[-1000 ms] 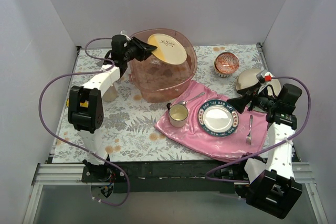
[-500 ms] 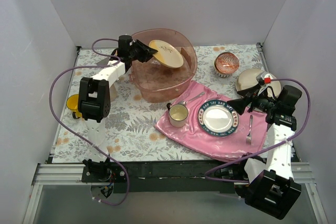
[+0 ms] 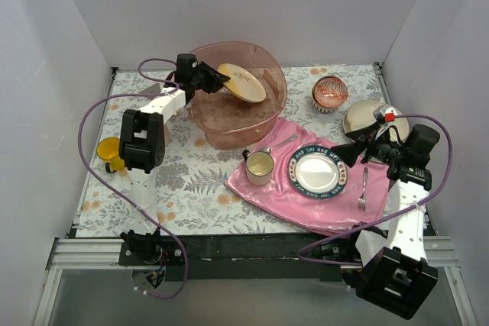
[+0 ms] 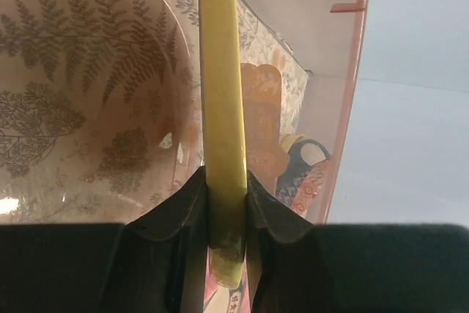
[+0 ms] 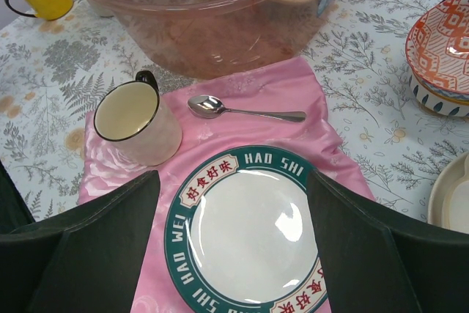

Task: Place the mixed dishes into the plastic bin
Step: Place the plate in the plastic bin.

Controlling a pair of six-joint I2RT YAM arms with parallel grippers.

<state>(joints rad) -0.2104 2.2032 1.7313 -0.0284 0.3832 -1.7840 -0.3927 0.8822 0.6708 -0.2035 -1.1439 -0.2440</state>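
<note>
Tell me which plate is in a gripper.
The peach plate, pinched by its rim in the left gripper over the plastic bin; the blue-rimmed lettered plate and the cream plate lie free.

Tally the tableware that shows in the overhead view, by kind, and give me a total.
Plates: 3 (peach plate, lettered plate, cream divided plate)
Bowls: 2 (red-patterned bowl, another bowl under it)
Cups and mugs: 2 (yellow mug, cream cup)
Cutlery: 2 (spoon, fork)
Total: 9
</note>
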